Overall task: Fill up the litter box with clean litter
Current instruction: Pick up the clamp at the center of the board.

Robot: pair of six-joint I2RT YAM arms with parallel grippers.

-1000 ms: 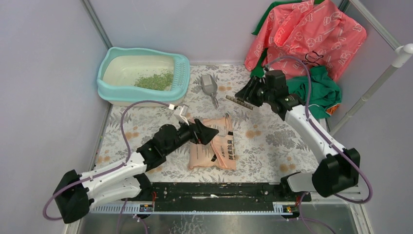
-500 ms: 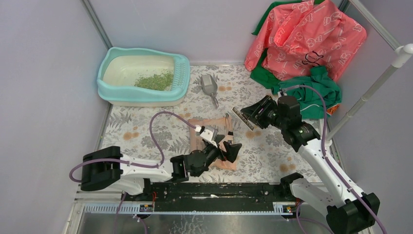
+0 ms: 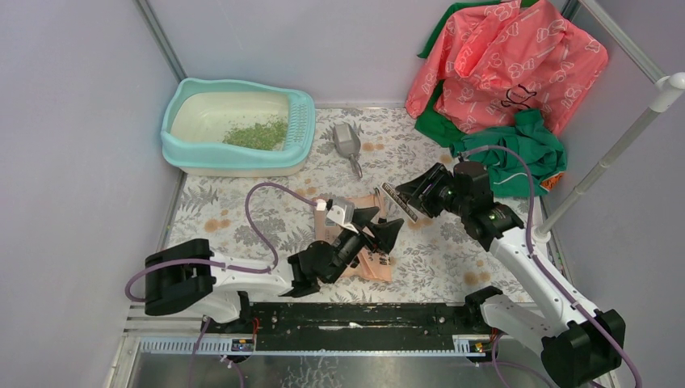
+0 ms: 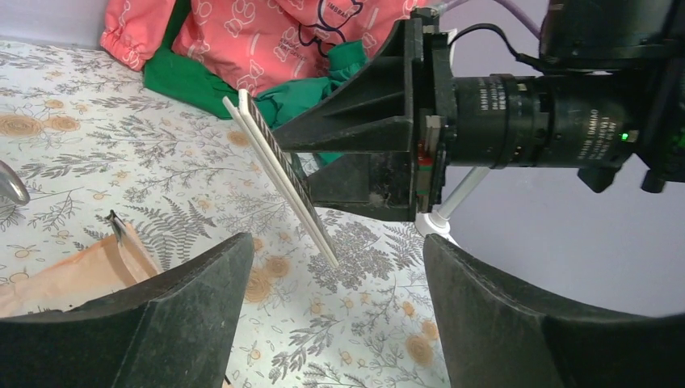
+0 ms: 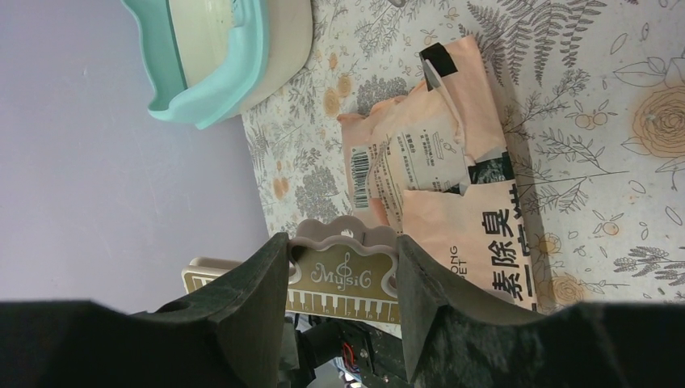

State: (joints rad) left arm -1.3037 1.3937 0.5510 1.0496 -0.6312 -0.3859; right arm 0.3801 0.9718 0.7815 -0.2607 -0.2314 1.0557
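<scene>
Litter box (image 3: 300,121): it sits well beyond the bag (image 5: 436,162), off to the bag's left. Only a small heap of litter (image 3: 257,134) lies in it, so most of the filling looks undone.
Left gripper (image 3: 380,224): it hangs well above the bag, fingers apart, holding nothing.
Right gripper (image 3: 416,191): just right of the bag, its fingers are clamped on a flat clip (image 5: 343,279) held off the table.
Step in hand: probably passing the clip from the right gripper to the left.
Do it well: keep the clip still first, since it points straight at your open left fingers. Then close the left fingers on the clip.
Watch: you cannot tell which end is open, and a limp bag may spill short of the box.
</scene>
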